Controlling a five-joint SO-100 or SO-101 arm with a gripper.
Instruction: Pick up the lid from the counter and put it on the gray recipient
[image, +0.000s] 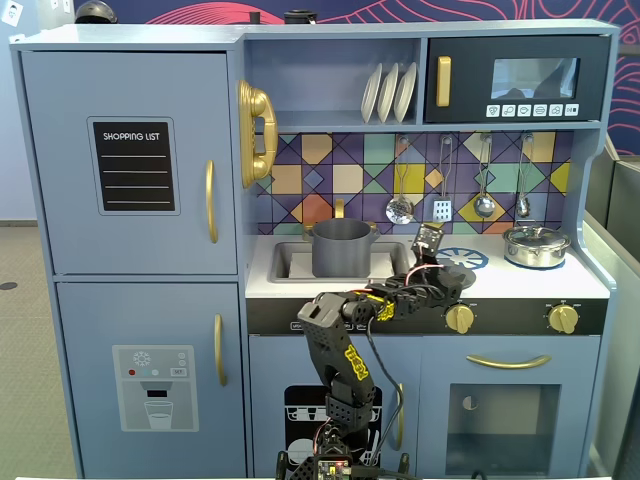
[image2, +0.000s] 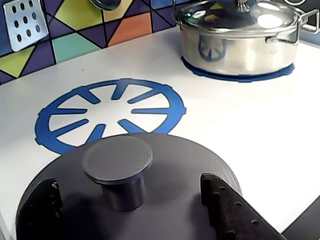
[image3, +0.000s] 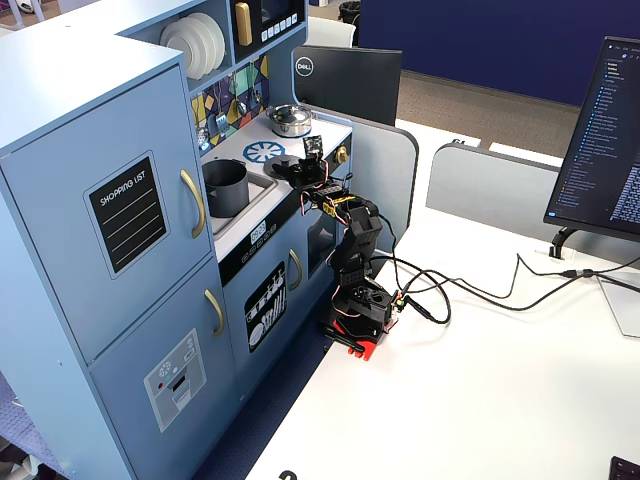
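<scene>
The dark gray lid (image2: 185, 165) lies flat on the white counter, overlapping the near edge of a blue burner print (image2: 107, 112). My gripper (image2: 131, 186) is open just above it, one finger on each side of the lid's center knob (image2: 117, 157), with clear gaps to it. In a fixed view the gripper (image: 437, 268) hovers over the lid (image: 458, 273), right of the sink. The gray recipient (image: 342, 247) stands open in the sink, left of the gripper; it also shows in the other fixed view (image3: 228, 187), with the lid (image3: 284, 164) beside it.
A shiny silver lidded pot (image2: 235, 40) stands on the far right burner, also seen in a fixed view (image: 536, 245). Utensils hang on the tiled backsplash (image: 440, 170) behind. The stove knobs (image: 459, 318) sit below the counter's front edge.
</scene>
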